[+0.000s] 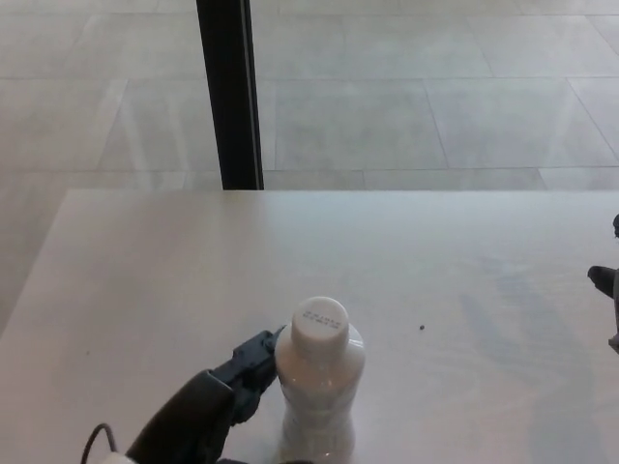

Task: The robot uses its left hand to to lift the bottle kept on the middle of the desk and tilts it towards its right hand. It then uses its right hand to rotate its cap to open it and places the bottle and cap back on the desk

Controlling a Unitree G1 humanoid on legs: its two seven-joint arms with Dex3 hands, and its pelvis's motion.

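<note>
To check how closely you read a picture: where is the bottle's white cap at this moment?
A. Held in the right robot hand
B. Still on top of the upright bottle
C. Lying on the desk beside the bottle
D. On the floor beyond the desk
B. The white cap sits on the neck of the upright bottle on the desk, with the left robot hand close against the bottle's side.

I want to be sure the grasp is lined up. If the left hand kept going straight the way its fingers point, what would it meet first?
The bottle. The left hand points up and to the right, with its fingertips at the bottle's shoulder, just below the white cap. They look to be touching or nearly so; depth is unclear.
</note>
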